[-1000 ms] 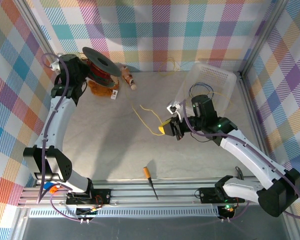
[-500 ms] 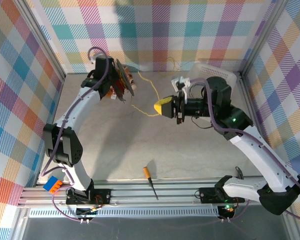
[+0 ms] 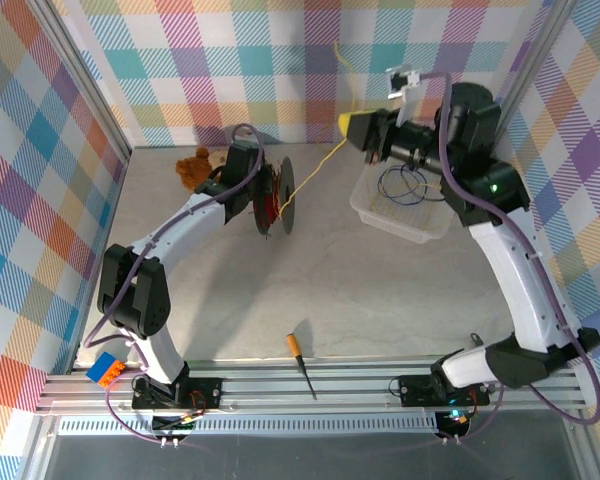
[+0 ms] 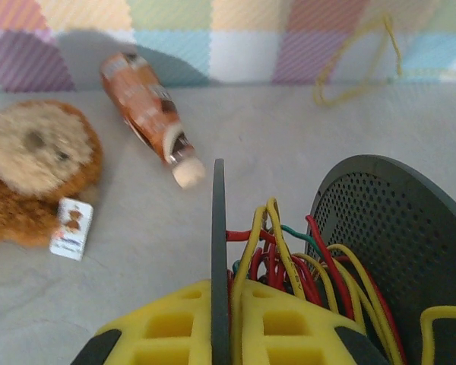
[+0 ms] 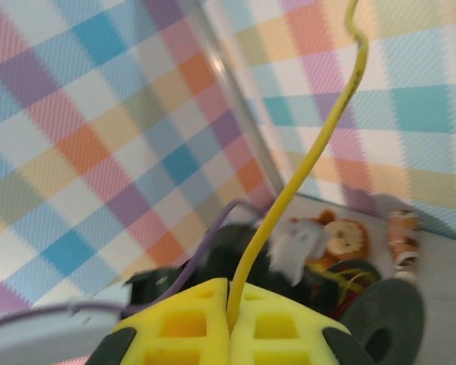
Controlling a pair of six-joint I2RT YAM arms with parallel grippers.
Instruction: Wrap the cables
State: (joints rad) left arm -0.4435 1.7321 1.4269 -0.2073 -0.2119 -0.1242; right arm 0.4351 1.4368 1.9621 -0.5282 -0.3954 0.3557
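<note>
While the left pincer point(image 4: 220, 327) grips the reel point(image 3: 283, 195), the right pincer point(image 5: 229, 315), pinching the cable point(image 5: 243, 262), should hold it taut.

My left pincer point(image 4: 220, 323) sits at the bottom of the picture. Its yellow pads point(image 4: 163, 331) are clamped on the thin black rim of a spool point(image 4: 217, 228), which stands edge-on to me. The spool's other disc point(image 4: 399, 228), dark and full of small holes, faces me on the right. Between the two discs I see cables point(image 4: 277, 243) wound in a tangle, yellow with red and green strands.

On the table point(image 4: 137, 251) to the left lies a brown plush toy point(image 4: 34, 171) with a white tag point(image 4: 72, 228) beside it. An orange-brown bottle point(image 4: 148, 114) lies on its side near the table's far edge, its pale end toward the spool. A loose yellow wire point(image 4: 357, 72) curls along that far edge, against the checked wall point(image 4: 213, 30).
</note>
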